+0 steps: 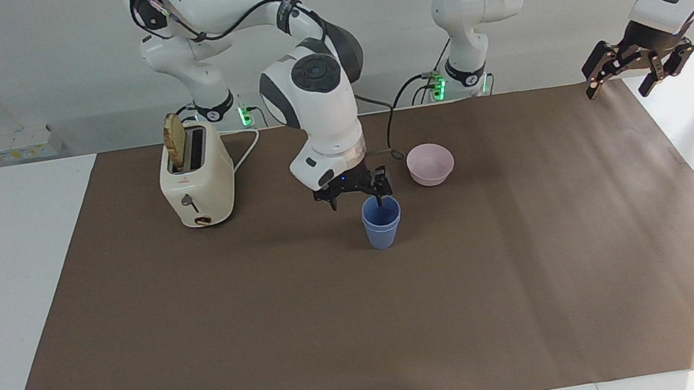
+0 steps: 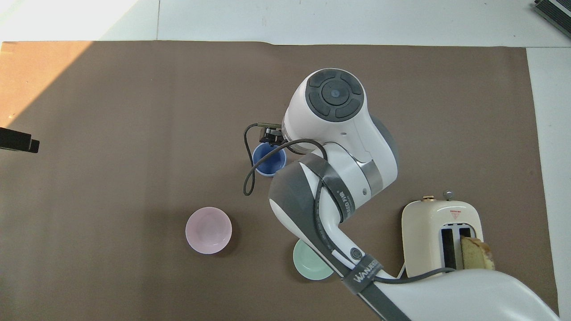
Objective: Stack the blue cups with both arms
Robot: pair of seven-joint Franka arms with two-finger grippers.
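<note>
The two blue cups stand nested, one inside the other, mid-table on the brown mat, farther from the robots than the pink bowl. They also show in the overhead view. My right gripper is open just above the stack, with one finger over the top cup's mouth and the other off to the toaster's side. It holds nothing. My left gripper is open and empty, raised over the mat's edge at the left arm's end, waiting; its tip shows in the overhead view.
A cream toaster with a slice of bread stands toward the right arm's end. A pink bowl sits beside the cups, nearer the robots. A teal bowl lies partly under the right arm.
</note>
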